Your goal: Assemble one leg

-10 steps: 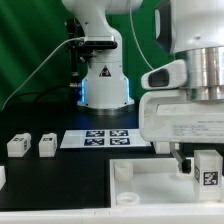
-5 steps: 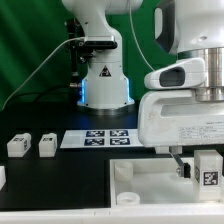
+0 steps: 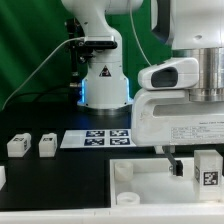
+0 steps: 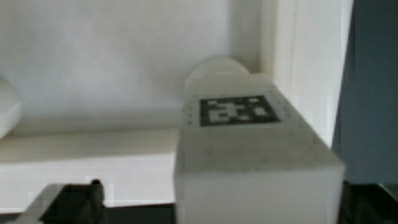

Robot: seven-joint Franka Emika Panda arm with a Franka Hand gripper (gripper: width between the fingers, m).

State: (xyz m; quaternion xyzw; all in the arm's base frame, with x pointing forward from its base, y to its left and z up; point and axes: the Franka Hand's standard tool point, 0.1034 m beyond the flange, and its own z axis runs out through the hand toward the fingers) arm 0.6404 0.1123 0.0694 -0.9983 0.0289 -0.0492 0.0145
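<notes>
The fingers (image 3: 178, 165) hang at about four o'clock in the exterior view; they are released, and they seem to hold nothing. Just beside them stands the leg (image 3: 207, 167), upright on the white panel (image 3: 150, 180). It is a stubby white post with a black-and-white tag. A good grasp would straddle it squarely, keeping it vertical. Two more legs (image 3: 47, 145) rest on the tabletop (image 3: 60, 185) at nine o'clock.
</notes>
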